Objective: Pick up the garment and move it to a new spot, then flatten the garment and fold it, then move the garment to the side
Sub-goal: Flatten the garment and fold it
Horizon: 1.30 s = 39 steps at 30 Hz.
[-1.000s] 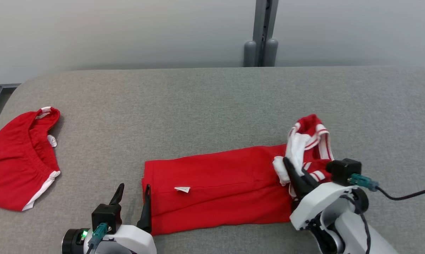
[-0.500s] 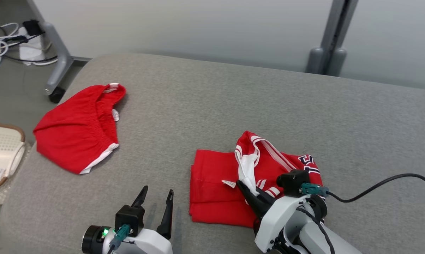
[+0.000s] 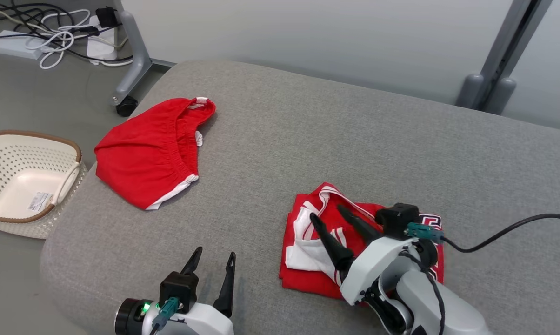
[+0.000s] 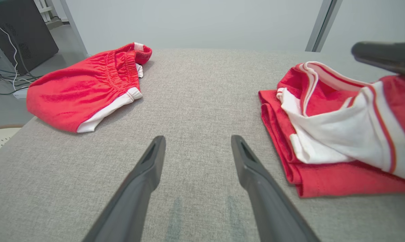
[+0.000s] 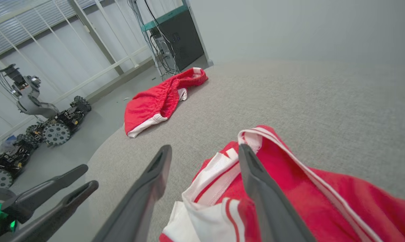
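Fingers apart, the right gripper [image 3: 327,211] is hovering over the folded red jersey [image 3: 303,251], risking snagging its loose white-trimmed flap and undoing the fold, the left gripper [image 3: 215,253] idling alongside, equally spread.

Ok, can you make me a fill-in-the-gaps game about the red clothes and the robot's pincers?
1. The right pincer is not shut but ____, over the folded jersey.
2. The left pincer is open and holds ____.
3. The shorts are red with ____ trim.
4. The basket sits down on the ____, beside the grey cushion.

Missing words: open; nothing; white; floor.
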### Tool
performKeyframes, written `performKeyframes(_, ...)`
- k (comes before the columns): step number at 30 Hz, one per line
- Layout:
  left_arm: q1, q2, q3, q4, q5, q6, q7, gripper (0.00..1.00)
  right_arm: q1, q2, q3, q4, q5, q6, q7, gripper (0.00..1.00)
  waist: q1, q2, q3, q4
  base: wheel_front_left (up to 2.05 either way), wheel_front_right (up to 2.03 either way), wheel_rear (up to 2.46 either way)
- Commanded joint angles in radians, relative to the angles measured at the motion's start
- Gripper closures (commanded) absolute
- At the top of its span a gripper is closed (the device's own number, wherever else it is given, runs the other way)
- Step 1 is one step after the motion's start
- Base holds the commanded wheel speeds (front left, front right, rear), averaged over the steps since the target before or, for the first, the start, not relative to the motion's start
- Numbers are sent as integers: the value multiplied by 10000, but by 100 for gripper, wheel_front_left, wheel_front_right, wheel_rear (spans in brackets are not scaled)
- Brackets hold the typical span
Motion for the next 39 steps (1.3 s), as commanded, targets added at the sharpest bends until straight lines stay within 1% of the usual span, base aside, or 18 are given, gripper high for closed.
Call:
performKeyframes(1, -142, 33, 127, -35, -52, 81, -19, 0, -131, -116, -282, 176, -82, 1, -238, 0, 0, 0, -35, -291, 0, 0, 0)
performKeyframes(5, -136, 30, 380, -111, 27, 95, -19, 0, -147, -109, -1298, 536, -541, 1, -435, 0, 0, 0, -81, -850, 0, 0, 0)
performKeyframes(9, -184, 31, 633, -127, 130, 68, -19, 0, 303, -102, -2801, 184, -1602, 1, -436, 0, 0, 0, -105, -1410, 0, 0, 0)
performKeyframes(10, -184, 31, 633, -127, 130, 68, -19, 0, 303, -102, -2801, 184, -1602, 1, -436, 0, 0, 0, -105, -1410, 0, 0, 0)
performKeyframes(15, -200, 34, 869, -211, 275, 49, -19, 0, 1173, -101, -4854, -514, -3095, 1, -438, 0, 0, 0, -167, -1924, 0, 0, 0)
performKeyframes(19, 15, 34, 1122, -260, 379, 69, -19, 0, 2020, -90, -6071, -1128, -4117, 1, -438, 0, 0, 0, -279, -2286, 0, 0, 0)
performKeyframes(26, 426, 40, 1798, -457, 688, 39, -19, 0, 3185, -92, -7306, -1927, -4997, 1, -441, 0, 0, 0, -535, -2735, 0, 0, 0)
performKeyframes(28, 566, 46, 2037, -513, 729, 39, -17, 0, 3479, -93, -7565, -2095, -5008, 1, -439, 0, 0, 0, -615, -2848, 0, 0, 0)
performKeyframes(35, 1094, 88, 2805, -735, 1008, -88, -19, 0, 4090, -93, -7639, -2235, -5249, 1, -441, 0, 0, 0, -834, -3299, 0, 0, 0)
performKeyframes(39, 1285, 89, 3110, -758, 1113, -162, -19, 0, 4251, -95, -7637, -2228, -5118, 1, -440, 0, 0, 0, -882, -3445, 0, 0, 0)
